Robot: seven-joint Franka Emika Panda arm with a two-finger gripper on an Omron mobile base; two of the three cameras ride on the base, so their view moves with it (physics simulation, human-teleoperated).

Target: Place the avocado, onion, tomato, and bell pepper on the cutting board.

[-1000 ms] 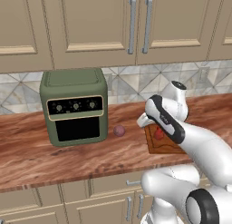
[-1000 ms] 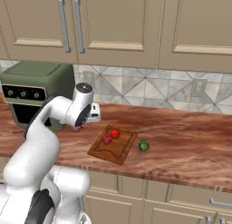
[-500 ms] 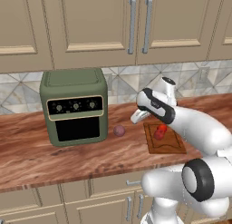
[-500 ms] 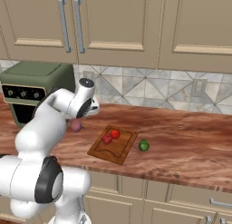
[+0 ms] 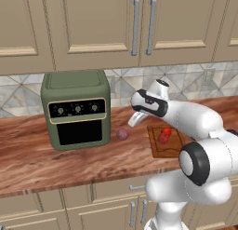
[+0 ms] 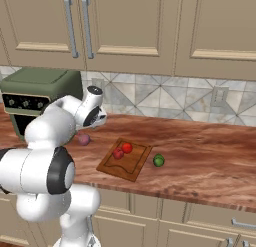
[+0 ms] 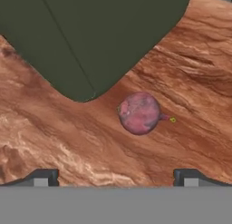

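The pinkish-purple onion (image 5: 122, 134) (image 6: 83, 139) (image 7: 139, 113) lies on the countertop just right of the green oven. My gripper (image 5: 135, 120) (image 6: 101, 122) (image 7: 116, 179) hovers above it, slightly to its right, open and empty, fingertips (image 7: 43, 177) spread wide. On the brown cutting board (image 5: 174, 148) (image 6: 131, 166) sit the bright tomato (image 5: 166, 131) (image 6: 127, 147) and the darker bell pepper (image 5: 162, 139) (image 6: 118, 153). The green avocado (image 6: 158, 160) rests on the counter just right of the board.
A green countertop oven (image 5: 75, 111) (image 6: 35, 98) (image 7: 90, 37) stands close to the left of the onion. Tiled backsplash and wall cabinets (image 5: 139, 24) rise behind the counter. Bare reddish countertop (image 6: 210, 151) stretches right of the avocado.
My arm has swung left, from over the cutting board to above the onion. The gripper stayed open and none of the items moved.
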